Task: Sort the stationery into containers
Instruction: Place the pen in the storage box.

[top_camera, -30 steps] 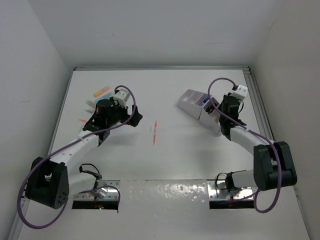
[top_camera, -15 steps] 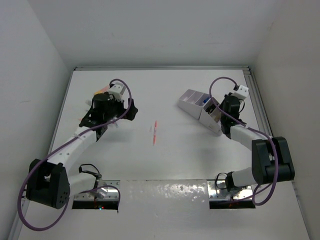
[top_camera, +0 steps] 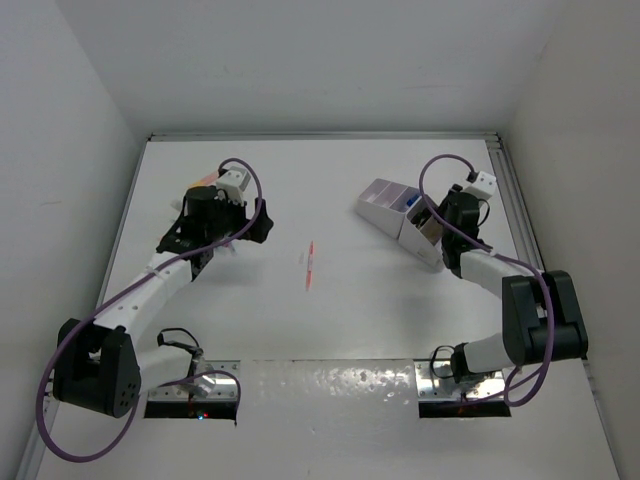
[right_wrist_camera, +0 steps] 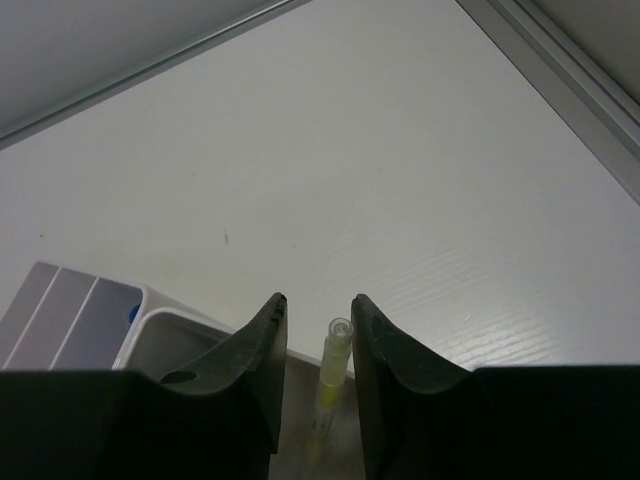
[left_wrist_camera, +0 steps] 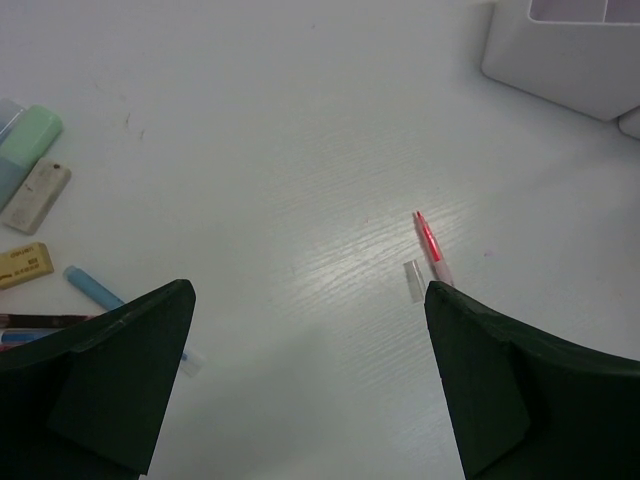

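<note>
Item one, left gripper (left_wrist_camera: 308, 288): hovered above the left part of the white table (top_camera: 340, 190), its two black fingers (left_wrist_camera: 110, 390) spread wide with nothing between them. Below and beside it, a loose group of stationery lay on the table: a green highlighter (left_wrist_camera: 30, 135), a grey-beige block (left_wrist_camera: 38, 195) just beside it, a tan labelled block (left_wrist_camera: 22, 265), a pale blue marker (left_wrist_camera: 95, 290) and, at the frame edge, a dark item too cut off to name. In the overhead view an orange piece (top_camera: 206, 180) showed past the wrist. Item two, red pen (left_wrist_camera: 430, 242): lay alone near the middle of the table, well apart from both the group and the containers, with a small clear cap (left_wrist_camera: 413, 281) just beside it. Item three, desk organiser (top_camera: 385, 215): white with pale-lilac compartments, stood slanted on the right part of the table. A blue-capped piece (right_wrist_camera: 133, 312) showed at the rim of one compartment. Item four, right gripper (right_wrist_camera: 318, 300): poised over the near end of the organiser, fingers (right_wrist_camera: 250, 380) part-way apart and not pinching. Item five, yellow highlighter (right_wrist_camera: 330, 385): stood upright between those fingers, clear tip uppermost, close against one finger with a visible gap to the other. Its lower end was hidden, so which compartment it occupied could not be told. A grey rail (right_wrist_camera: 560, 70) ran along the table's right edge.
</note>
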`<state>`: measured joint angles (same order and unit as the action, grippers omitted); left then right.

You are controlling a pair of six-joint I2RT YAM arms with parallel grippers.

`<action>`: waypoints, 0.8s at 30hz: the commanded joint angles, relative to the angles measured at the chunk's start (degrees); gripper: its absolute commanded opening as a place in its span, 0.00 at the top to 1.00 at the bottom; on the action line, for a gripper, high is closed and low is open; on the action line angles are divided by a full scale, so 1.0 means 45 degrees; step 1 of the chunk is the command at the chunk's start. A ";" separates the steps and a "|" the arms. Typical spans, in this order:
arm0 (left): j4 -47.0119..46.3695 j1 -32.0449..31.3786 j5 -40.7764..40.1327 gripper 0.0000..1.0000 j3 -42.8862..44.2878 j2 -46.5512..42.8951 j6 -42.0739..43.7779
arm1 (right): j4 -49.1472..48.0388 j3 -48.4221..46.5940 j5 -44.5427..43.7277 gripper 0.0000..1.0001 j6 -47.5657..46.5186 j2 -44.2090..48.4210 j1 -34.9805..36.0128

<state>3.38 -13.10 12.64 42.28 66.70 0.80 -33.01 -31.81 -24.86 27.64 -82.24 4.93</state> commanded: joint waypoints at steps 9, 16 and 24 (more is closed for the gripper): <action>-0.0379 0.0021 0.0412 0.02 0.0097 -0.0446 0.0038 | -0.0281 -0.0137 0.0134 0.56 -0.0437 0.1086 -0.0099; -0.0536 -0.0057 0.0452 0.02 -0.0216 -0.0602 -0.0002 | 0.0715 -0.0743 0.0232 0.43 -0.1180 0.2043 -0.0099; -0.0399 -0.0291 0.0588 0.02 -0.0314 -0.0447 0.0018 | 0.2491 -0.1309 0.0310 0.41 -0.1825 0.3020 0.0348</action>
<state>3.03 -13.61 14.37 40.97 65.23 1.02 -24.71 -34.81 -23.88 21.76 -70.63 5.15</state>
